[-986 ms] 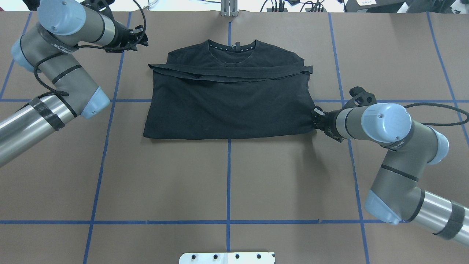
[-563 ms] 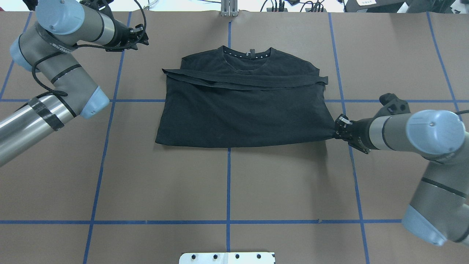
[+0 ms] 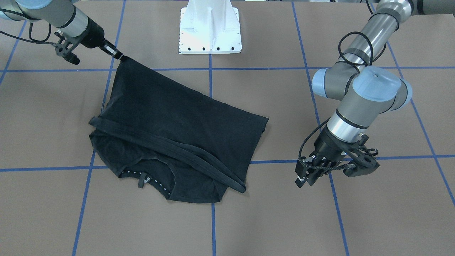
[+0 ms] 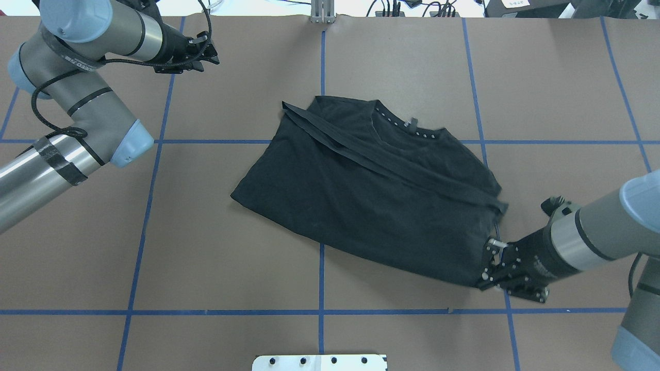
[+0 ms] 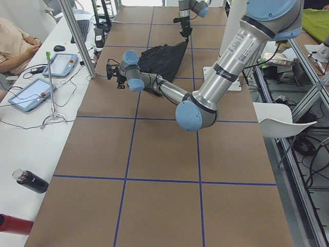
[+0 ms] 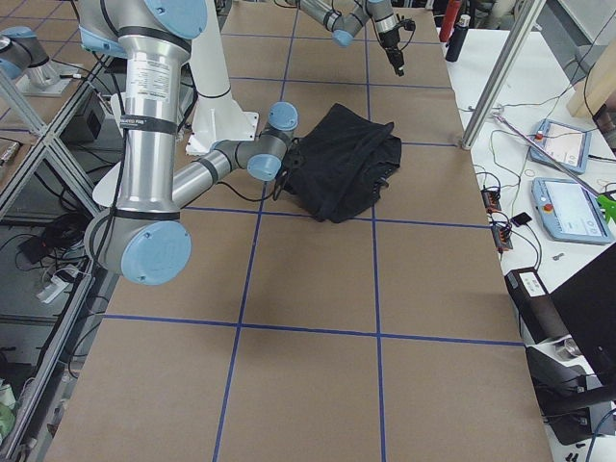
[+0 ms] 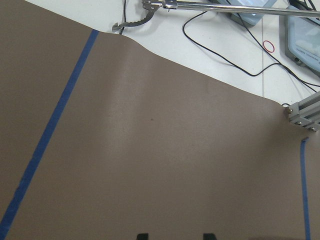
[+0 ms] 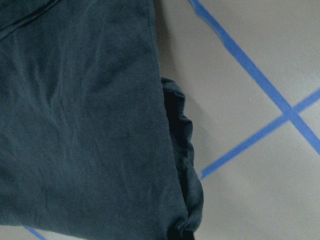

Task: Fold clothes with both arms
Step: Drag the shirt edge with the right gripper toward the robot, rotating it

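Note:
The black T-shirt (image 4: 371,196) lies folded and skewed on the brown table, plain back up, its dotted collar (image 4: 407,129) toward the far side. My right gripper (image 4: 487,268) is shut on the shirt's near right corner, which is pulled taut and slightly lifted; in the front-facing view that gripper (image 3: 119,57) holds the cloth at the upper left. The right wrist view is filled by the shirt (image 8: 80,125) with its bunched edge. My left gripper (image 4: 209,51) hovers open over bare table at the far left, well apart from the shirt, with nothing between its fingertips (image 7: 142,235).
Blue tape lines (image 4: 322,288) grid the table. The white base mount (image 3: 209,28) sits at the robot's edge. An aluminium post (image 4: 322,10) and cables line the far edge. Tablets (image 5: 59,64), a dark bottle (image 5: 31,181) and a seated person (image 5: 15,41) are beyond it.
My right gripper has dragged the shirt's corner toward the robot and to the right. The shirt slid and turned clockwise. The left gripper moved slightly right.

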Robot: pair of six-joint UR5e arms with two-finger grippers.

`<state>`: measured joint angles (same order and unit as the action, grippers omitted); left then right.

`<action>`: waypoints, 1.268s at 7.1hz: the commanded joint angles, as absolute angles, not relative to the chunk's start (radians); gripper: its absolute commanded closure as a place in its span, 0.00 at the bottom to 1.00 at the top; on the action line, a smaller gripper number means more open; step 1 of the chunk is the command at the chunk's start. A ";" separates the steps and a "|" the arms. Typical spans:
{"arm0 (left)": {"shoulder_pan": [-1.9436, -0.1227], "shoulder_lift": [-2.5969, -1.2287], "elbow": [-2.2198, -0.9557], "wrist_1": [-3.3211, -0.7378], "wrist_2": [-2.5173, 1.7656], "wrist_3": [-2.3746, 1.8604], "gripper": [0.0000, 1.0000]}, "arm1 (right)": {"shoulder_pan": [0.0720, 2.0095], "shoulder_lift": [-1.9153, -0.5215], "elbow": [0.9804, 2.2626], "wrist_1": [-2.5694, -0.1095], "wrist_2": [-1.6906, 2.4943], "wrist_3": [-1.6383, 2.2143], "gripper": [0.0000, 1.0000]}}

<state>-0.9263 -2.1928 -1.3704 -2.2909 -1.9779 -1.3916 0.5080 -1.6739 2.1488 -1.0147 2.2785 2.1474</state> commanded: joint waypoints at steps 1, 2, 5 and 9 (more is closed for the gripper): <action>-0.923 -2.171 -1.434 -2.269 -2.048 -1.433 0.53 | 0.312 -1.619 2.168 -1.014 2.260 2.343 1.00; -0.920 -2.131 -1.506 -2.255 -2.071 -1.452 0.53 | 0.272 -1.617 2.168 -1.012 2.260 2.345 0.30; -0.847 -2.115 -1.572 -2.223 -2.091 -1.555 0.50 | 0.403 -1.602 2.157 -1.014 2.284 2.338 0.00; -0.640 -2.048 -1.606 -2.128 -1.889 -1.601 0.47 | 0.767 -1.361 1.960 -1.025 2.373 2.198 0.00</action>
<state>-0.6941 -2.0558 -1.6032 -2.1568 -1.9508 -1.5989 0.6911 -1.4410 2.0393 -1.0202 2.3676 2.2806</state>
